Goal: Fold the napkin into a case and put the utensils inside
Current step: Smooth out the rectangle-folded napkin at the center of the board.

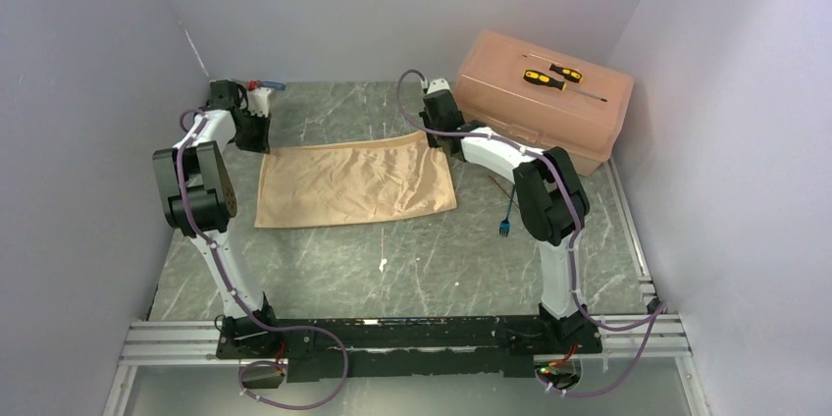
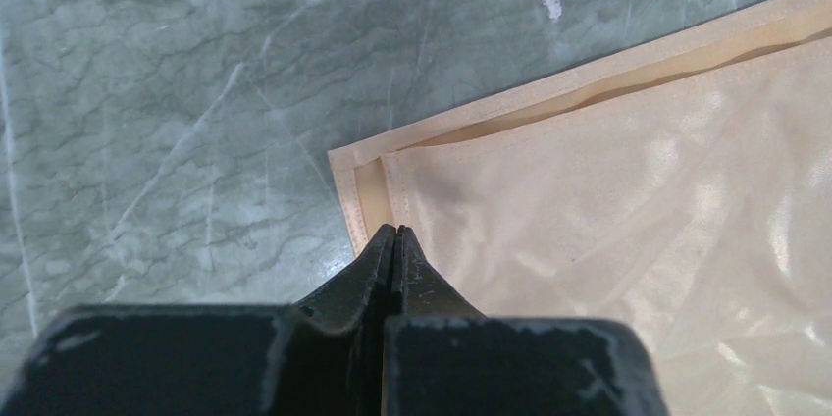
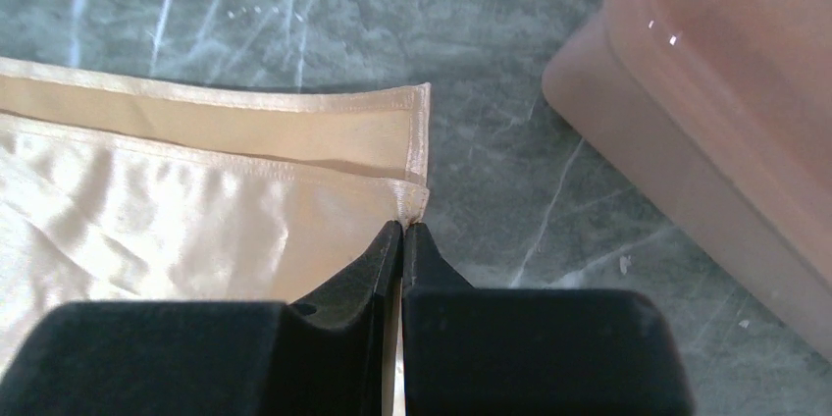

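Here, nearest the arm bases, a small white scrap [image 1: 383, 264] lies on the table [image 1: 324, 269], too small to identify. The utensils [image 1: 505, 228] lie well short of the right fingers, beside that arm's forearm. Only a blue part and a thin stem show, and the arm hides the rest, so their number cannot be told.

Between the two sets of fingers lies the napkin [image 1: 353, 182], flat and doubled. Its two hemmed layers sit slightly offset just ahead of each pair of tips. The left gripper [image 2: 394, 232] is clenched, its tips resting at the top layer's far-left corner. The right gripper [image 3: 403, 228] is likewise pressed together at the far-right corner. Whether either pair has cloth nipped between its tips cannot be made out.

The cloth looks light, limp and satiny. It will probably sag when lifted, and the layers are likely to slide over one another. The stitched corners look the best hold, since the hem there is thickest. A shallow pinch may catch one layer only.

Beyond and to the right of the right fingers stands the pink box [image 1: 549, 107], apart from the cloth and cut off in the right wrist view. Two screwdrivers [image 1: 551, 77] rest on its lid. Just past the left fingers sits a red and blue object [image 1: 258, 94], not identifiable.
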{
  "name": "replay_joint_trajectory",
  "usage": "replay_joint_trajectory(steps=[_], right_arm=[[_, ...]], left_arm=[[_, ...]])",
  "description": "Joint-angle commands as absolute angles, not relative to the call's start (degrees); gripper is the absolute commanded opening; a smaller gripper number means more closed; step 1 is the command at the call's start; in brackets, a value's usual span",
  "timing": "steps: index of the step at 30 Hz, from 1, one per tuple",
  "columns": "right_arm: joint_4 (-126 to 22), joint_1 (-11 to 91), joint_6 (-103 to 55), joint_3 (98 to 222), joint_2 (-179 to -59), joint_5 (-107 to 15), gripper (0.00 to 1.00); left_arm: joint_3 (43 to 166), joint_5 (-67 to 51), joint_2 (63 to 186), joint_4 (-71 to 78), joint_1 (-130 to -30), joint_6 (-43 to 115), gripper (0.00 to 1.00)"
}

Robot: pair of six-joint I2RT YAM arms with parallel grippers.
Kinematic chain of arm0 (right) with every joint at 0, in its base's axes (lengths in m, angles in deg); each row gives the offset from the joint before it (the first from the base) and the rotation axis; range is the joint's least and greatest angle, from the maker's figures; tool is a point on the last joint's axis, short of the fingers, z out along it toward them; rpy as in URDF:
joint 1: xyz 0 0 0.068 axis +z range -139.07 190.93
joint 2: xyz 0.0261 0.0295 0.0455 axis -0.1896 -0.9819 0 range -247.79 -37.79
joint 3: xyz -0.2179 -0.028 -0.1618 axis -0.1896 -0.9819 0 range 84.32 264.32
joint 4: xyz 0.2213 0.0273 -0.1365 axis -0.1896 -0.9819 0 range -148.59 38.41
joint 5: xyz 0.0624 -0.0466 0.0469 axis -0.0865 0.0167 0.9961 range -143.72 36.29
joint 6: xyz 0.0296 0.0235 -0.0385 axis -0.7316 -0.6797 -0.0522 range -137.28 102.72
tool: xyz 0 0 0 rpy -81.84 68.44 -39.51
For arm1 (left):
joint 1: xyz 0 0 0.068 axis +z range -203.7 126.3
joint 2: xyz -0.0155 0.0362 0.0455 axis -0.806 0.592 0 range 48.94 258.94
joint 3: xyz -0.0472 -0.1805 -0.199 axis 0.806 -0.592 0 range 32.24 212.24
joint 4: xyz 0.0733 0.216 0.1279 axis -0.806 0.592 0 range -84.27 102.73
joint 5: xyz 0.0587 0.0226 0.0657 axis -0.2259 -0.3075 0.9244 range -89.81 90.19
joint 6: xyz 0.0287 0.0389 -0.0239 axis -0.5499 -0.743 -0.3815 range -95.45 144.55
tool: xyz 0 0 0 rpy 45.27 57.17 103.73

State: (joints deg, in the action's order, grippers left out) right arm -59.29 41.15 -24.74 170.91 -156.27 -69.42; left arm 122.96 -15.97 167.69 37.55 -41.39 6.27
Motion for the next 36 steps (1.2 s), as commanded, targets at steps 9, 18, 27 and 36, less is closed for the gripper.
replay_joint_trajectory(steps=[9,18,27,36], right_arm=[[-60.64,41.3,-23.52,178.17,-160.57,-69.99,0.2],[-59.83,40.9,-25.01,174.37,-159.36,-72.74,0.5],[-59.43,40.85,-24.81,173.6,-157.59,-74.04,0.58],[-59.5,40.72,-23.74,181.07,-161.78,-70.61,0.45]], left_arm=[[121.13,-15.28,164.42,34.98,-40.61,6.58,0.03],[124.61,-19.74,166.91,39.25,-41.57,7.05,0.28],[125.95,-17.53,170.64,37.55,-42.36,6.51,0.38],[125.52,-15.83,171.78,35.68,-42.88,6.85,0.27]])
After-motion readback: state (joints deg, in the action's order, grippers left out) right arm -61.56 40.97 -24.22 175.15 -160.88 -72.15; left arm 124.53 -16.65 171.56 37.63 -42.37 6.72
